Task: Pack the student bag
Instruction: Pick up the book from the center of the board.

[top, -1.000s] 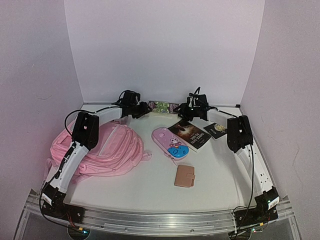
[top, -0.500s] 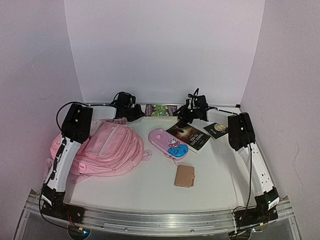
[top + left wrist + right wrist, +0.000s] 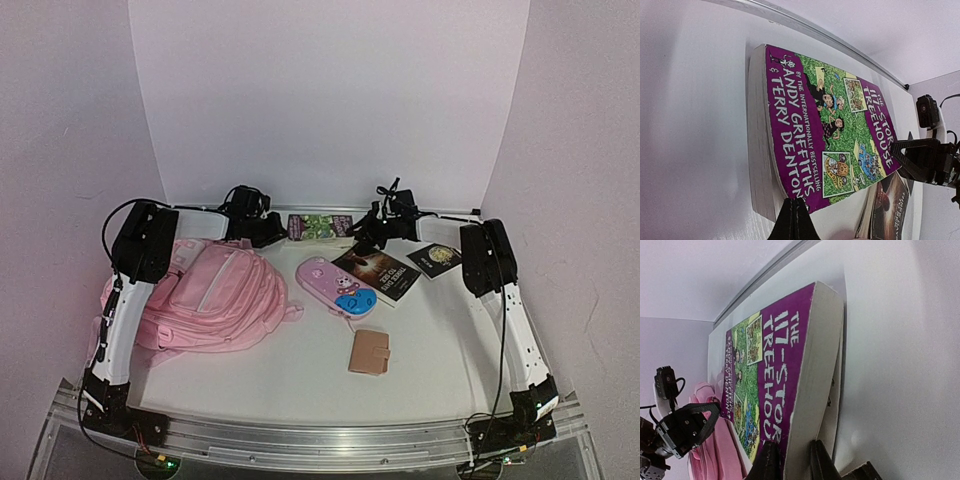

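Barely begun, judging by the layout: large soft pink fabric backpack point(image 3: 215, 300) flat at the left with nothing seen inside, and pink oval case point(image 3: 340, 287), tan wallet point(image 3: 369, 352), dark paperback point(image 3: 378, 268) and small black booklet point(image 3: 436, 260) loose on the white table point(image 3: 300, 385). At the far edge, left gripper point(image 3: 794, 220) pinched shut at the left end of the purple-and-green paperback point(image 3: 320, 224), right gripper point(image 3: 792, 460) clamping its right end. Little room behind against the metal rail point(image 3: 840, 47); open table nearer for carrying left.
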